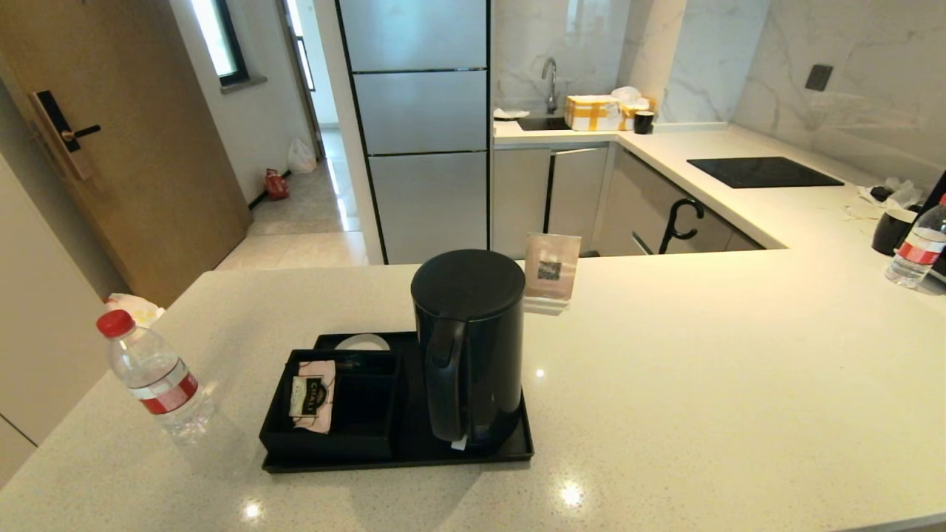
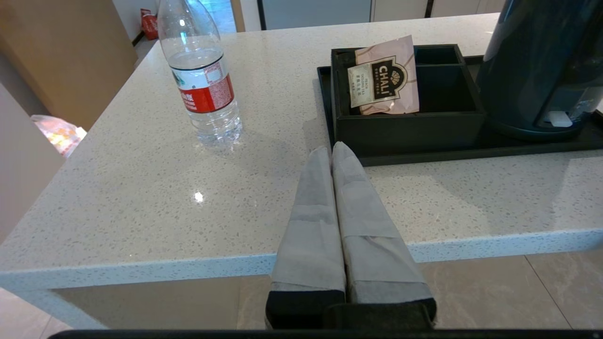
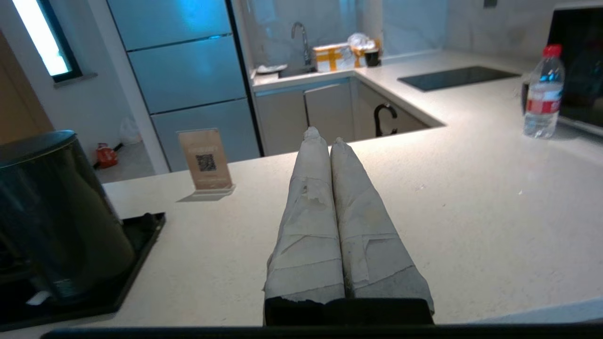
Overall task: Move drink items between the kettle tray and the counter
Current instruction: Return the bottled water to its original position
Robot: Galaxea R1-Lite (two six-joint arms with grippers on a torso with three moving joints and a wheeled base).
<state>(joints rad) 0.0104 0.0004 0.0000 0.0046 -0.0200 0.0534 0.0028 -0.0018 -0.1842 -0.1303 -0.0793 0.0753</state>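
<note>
The tall black kettle (image 1: 467, 347) stands on the right half of the black kettle tray (image 1: 399, 462), near the middle of the pale counter (image 1: 702, 384). A clear water bottle (image 1: 155, 377) with a red cap stands on the counter left of the tray. A second red-capped bottle (image 1: 918, 247) stands at the far right. My left gripper (image 2: 332, 149) is shut and empty, at the counter's near edge in front of the tray's left corner. My right gripper (image 3: 325, 137) is shut and empty, over the counter right of the kettle (image 3: 56, 216). Neither arm shows in the head view.
A pink tea sachet (image 1: 312, 395) leans in the tray's black compartment box (image 1: 336, 414). A QR card stand (image 1: 551, 270) sits behind the kettle. A black mug (image 1: 893, 230) stands at the far right, a black cooktop (image 1: 761, 171) beyond it. The counter drops off at the left.
</note>
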